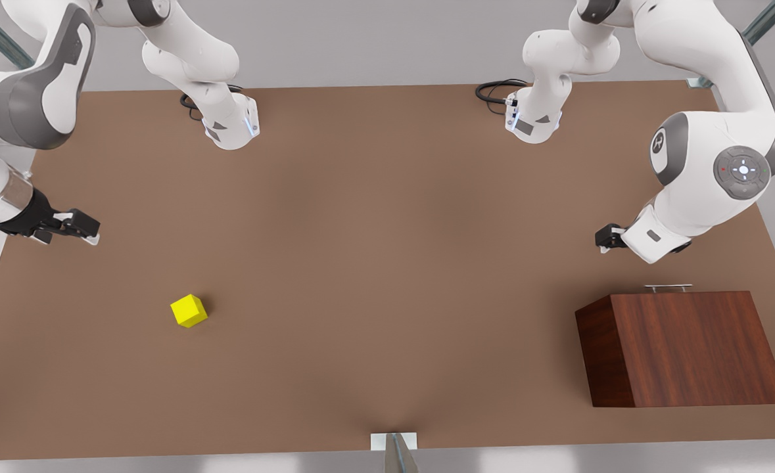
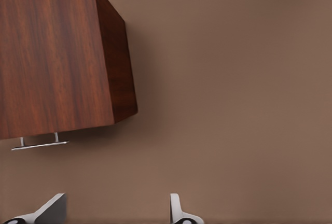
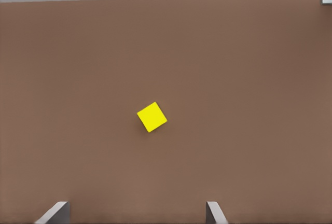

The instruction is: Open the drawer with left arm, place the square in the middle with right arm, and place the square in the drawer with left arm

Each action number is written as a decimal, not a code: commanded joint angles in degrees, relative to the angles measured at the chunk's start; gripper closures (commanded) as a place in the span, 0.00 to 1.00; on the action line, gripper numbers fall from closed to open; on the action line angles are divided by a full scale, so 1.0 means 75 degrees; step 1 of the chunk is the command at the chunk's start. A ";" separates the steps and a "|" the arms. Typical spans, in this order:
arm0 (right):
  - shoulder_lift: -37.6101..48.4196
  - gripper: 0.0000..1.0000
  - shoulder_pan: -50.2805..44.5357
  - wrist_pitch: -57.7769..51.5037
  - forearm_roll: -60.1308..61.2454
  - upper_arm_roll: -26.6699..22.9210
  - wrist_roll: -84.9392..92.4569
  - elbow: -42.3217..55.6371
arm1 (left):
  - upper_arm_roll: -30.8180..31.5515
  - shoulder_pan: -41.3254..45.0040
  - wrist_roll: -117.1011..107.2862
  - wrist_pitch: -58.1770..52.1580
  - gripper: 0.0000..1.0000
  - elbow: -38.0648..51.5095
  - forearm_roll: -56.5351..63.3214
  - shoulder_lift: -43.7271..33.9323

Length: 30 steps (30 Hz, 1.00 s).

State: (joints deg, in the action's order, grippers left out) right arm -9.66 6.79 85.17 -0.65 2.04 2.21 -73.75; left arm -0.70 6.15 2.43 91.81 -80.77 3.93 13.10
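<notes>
so far nothing is gripped: the left gripper (image 1: 603, 238), fingers apart, hovers near the closed drawer's handle (image 2: 39, 143), seemingly offset and liable to miss it; the right gripper (image 1: 86, 230), also spread, stands apart from the square (image 1: 189, 310).

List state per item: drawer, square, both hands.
drawer: closed, only its handle protrudes from the cabinet.
square: loose on the table, toward the front view's left, not held.
left hand: open, empty, near the handle side of the cabinet, not touching it.
right hand: open, empty, apart from the square.
</notes>
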 commanded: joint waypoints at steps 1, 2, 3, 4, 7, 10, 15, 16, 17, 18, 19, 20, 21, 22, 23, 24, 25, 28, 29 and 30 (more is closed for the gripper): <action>0.0000 0.00 0.0008 -0.0024 0.0017 0.0009 -0.0014 -0.0010 | 0.0000 -0.0012 -0.0019 0.0005 0.00 0.0000 0.0027 0.0058; -0.0012 0.00 0.0020 -0.0222 0.0017 0.0009 0.0033 -0.0011 | 0.0000 -0.0012 -0.0205 0.0005 0.00 0.0012 0.0015 0.0105; -0.0105 0.00 -0.0026 -0.0329 -0.0006 0.0020 0.0300 -0.0069 | -0.0012 0.0000 -0.0778 0.0017 0.00 0.0012 0.0027 0.0151; -0.0282 0.00 -0.0003 -0.0878 0.0005 0.0032 0.0443 -0.0046 | -0.0198 -0.0012 -0.2055 0.0180 0.00 0.0024 -0.0043 0.0187; -0.0517 0.00 -0.0003 -0.0378 0.0345 0.0032 0.0841 -0.0782 | -0.0726 0.0000 -0.4881 0.1492 0.00 -0.1498 -0.0067 -0.0551; -0.0481 0.00 -0.0074 0.2364 0.0345 0.0067 0.2411 -0.2470 | -0.1254 -0.0035 -0.6650 0.3379 0.00 -0.3409 -0.0126 -0.1442; -0.1266 0.00 -0.0273 0.3244 0.0333 0.0079 0.4213 -0.2764 | -0.1383 -0.0352 -0.8351 0.5289 0.00 -0.4850 -0.0208 -0.1711; -0.1266 0.00 -0.0331 0.3711 0.0345 0.0067 0.4613 -0.3079 | -0.1383 -0.0352 -0.8550 0.5419 0.00 -0.4922 -0.0208 -0.1665; -0.1324 0.00 -0.0343 0.3983 0.0333 0.0044 0.4709 -0.3257 | -0.1383 -0.0352 -0.8597 0.5745 0.00 -0.5178 -0.0208 -0.1665; -0.1465 0.00 -0.0343 0.3995 0.0333 0.0032 0.4720 -0.3268 | -0.1383 -0.0352 -0.8772 0.6086 0.00 -0.5390 -0.0208 -0.1665; -0.1571 0.00 -0.0343 0.4252 0.0333 -0.0061 0.4720 -0.3408 | -0.1383 -0.0398 -0.8995 0.6169 0.00 -0.5461 -0.0219 -0.1641; -0.1582 0.00 -0.0331 0.4486 0.0333 -0.0097 0.4720 -0.3537 | -0.1383 -0.0410 -0.9171 0.6228 0.00 -0.5473 -0.0219 -0.1606; -0.1676 0.00 -0.0343 0.4674 0.0333 -0.0179 0.4720 -0.3620 | -0.1383 -0.0445 -0.9265 0.6345 0.00 -0.5473 -0.0219 -0.1477; -0.1770 0.00 -0.0355 0.4686 0.0345 -0.0296 0.4720 -0.3655 | -0.1383 -0.0492 -0.9265 0.6462 0.00 -0.5473 -0.0395 -0.1348; -0.1875 0.00 -0.0355 0.4827 0.0345 -0.0296 0.4720 -0.3702 | -0.1383 -0.0516 -0.9265 0.6556 0.00 -0.5473 -0.0512 -0.1278; -0.2074 0.00 -0.0355 0.4991 0.0345 -0.0331 0.4779 -0.3772 | -0.1383 -0.0527 -0.9265 0.6568 0.00 -0.5461 -0.0524 -0.1231; -0.2192 0.00 -0.0366 0.5295 0.0345 -0.0343 0.4849 -0.3831 | -0.1383 -0.0527 -0.9265 0.6615 0.00 -0.5461 -0.0524 -0.1149; -0.2426 0.00 -0.0460 0.6163 0.0333 -0.0355 0.4989 -0.4288 | -0.1383 -0.0808 -0.9265 0.6626 0.00 -0.5461 -0.0524 -0.1020; -0.2613 0.00 -0.0414 0.6397 0.0333 -0.0355 0.5212 -0.4276 | -0.1383 -0.0832 -0.9265 0.6626 0.00 -0.5461 -0.0536 -0.0997; -0.2730 0.00 -0.0378 0.6596 0.0333 -0.0355 0.5364 -0.4276 | -0.1383 -0.0844 -0.9265 0.6615 0.00 -0.5461 -0.0536 -0.0997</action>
State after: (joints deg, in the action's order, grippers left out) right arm -30.62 4.13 134.79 1.92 -0.62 42.68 -105.74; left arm -11.15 0.34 -67.06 141.42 -121.73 0.13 5.55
